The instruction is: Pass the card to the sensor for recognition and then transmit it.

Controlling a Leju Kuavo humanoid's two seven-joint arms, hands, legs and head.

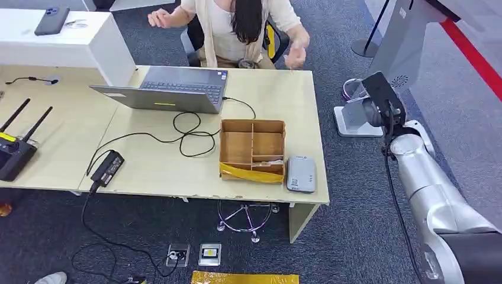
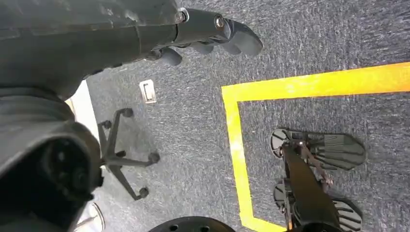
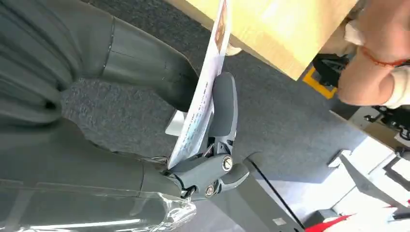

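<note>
Beyond the right edge of the pale wooden desk, the robot's right hand is raised over the dark grey carpet, pinching a thin white printed card edge-on between its thick grey thumb and darker fingers. From the head view the card itself cannot be made out; the silver right arm rises from the lower right, ending in a dark wrist part near a grey stand base on the floor. On the desk's right end lies a flat grey rectangular sensor device, just beside an open brown cardboard box with dividers. An open grey laptop sits farther back, with a black cable looped between it and the box and a black power brick to the left. A person in a light top sits behind the desk, one hand held out over its far right corner. At the robot's side, the left hand hangs above the carpet near a yellow floor line, its dark fingers spread open and holding nothing.
</note>
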